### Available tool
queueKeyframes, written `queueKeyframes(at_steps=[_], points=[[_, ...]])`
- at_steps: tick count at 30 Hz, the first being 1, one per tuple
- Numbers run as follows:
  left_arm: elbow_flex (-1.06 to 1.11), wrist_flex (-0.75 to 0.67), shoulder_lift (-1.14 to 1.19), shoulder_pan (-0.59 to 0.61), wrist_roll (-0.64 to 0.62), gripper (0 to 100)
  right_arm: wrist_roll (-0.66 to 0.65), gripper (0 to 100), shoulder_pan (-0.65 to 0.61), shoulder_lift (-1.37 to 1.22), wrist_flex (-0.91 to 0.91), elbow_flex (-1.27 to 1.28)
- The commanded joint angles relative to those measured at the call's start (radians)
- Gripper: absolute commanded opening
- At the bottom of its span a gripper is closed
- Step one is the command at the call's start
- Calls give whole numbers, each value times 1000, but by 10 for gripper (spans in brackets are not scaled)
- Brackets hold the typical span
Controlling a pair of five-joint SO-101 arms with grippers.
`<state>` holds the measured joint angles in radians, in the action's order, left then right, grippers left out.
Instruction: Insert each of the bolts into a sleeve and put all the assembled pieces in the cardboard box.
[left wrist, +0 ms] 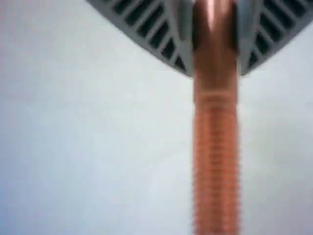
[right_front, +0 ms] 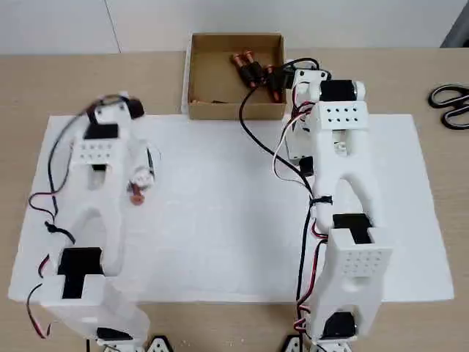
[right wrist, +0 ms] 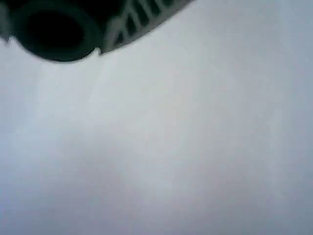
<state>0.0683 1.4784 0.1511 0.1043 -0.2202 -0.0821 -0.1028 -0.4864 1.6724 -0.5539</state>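
A copper bolt (left wrist: 215, 122) is clamped between the ribbed grey fingers (left wrist: 146, 34) of my left gripper (left wrist: 215, 54), its threaded end pointing away over the white sheet. From above, this gripper (right_front: 141, 176) sits at the left of the sheet with the bolt (right_front: 136, 195) sticking out. My right gripper (right wrist: 58, 54) is shut on a black sleeve (right wrist: 54, 29), whose open bore faces the camera beside one ribbed finger (right wrist: 142, 17). The right arm (right_front: 333, 125) stands near the cardboard box (right_front: 196, 73), which holds several assembled pieces (right_front: 256, 70).
A white sheet (right_front: 220, 220) covers the wooden table between the two arms. Black scissors (right_front: 451, 103) lie at the far right edge of the table. Black and red cables (right_front: 253, 132) run from the right arm past the box's front corner.
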Motion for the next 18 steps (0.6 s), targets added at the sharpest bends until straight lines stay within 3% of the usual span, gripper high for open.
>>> queueKeyframes(at_steps=[1, 6, 14, 18], points=[[-197, 147, -17, -14, 120, 6, -3, 4, 10, 65, 4, -5], [-295, 255, -12, -8, 353, 6, -3, 4, 10, 65, 2, -5], [-294, 259, -8, -25, 888, 6, -5, 4, 10, 65, 2, -5], [-294, 207, -8, -44, 1042, 6, -5, 4, 21, 65, 2, -5]])
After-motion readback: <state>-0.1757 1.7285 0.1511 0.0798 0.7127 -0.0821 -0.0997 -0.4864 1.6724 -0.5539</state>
